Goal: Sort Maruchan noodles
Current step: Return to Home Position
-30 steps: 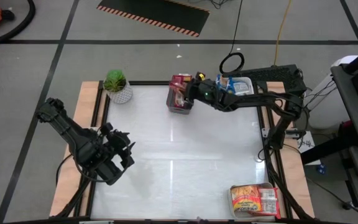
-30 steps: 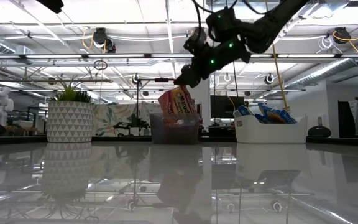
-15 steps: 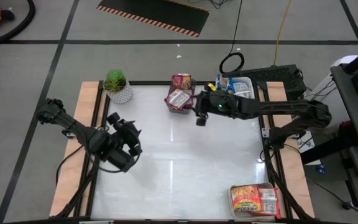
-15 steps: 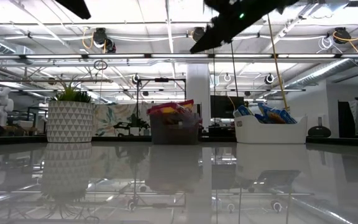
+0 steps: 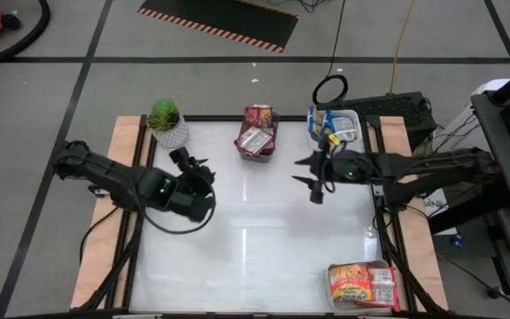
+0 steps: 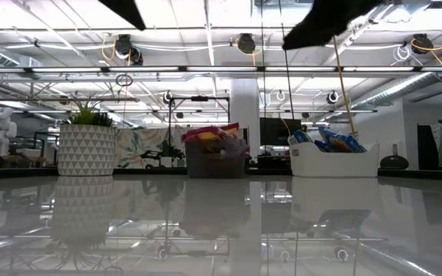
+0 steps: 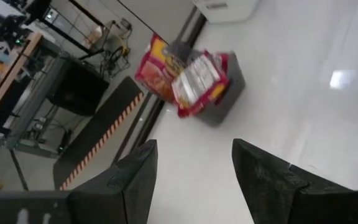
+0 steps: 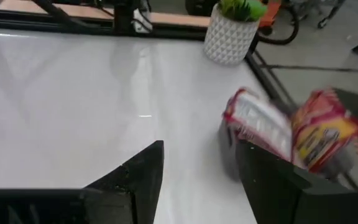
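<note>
Red-and-yellow Maruchan noodles (image 5: 255,137) lie in a grey tray (image 5: 243,152) at the table's far edge; in the left wrist view the red packets (image 7: 188,78) stick out above the tray's rim. Blue packets (image 5: 326,124) fill a white tray (image 5: 355,116) to its right. Orange packets (image 5: 359,283) sit at the near right corner. My left gripper (image 5: 197,162) hovers open over the table's left half, nothing between its fingers (image 7: 194,149). My right gripper (image 5: 307,179) hovers open right of centre, also holding nothing (image 8: 201,149).
A small potted green plant (image 5: 166,122) stands at the far left corner. The table's white middle (image 5: 255,230) lies bare between the two arms. Black rails and wooden strips (image 5: 96,257) frame the table's sides.
My right gripper has drawn back from the grey tray toward the table's right and near side and has risen. The red packet that stood tilted above the tray has dropped and lies in it. My left gripper has swung toward the far edge and the table's middle, rolling as it went.
</note>
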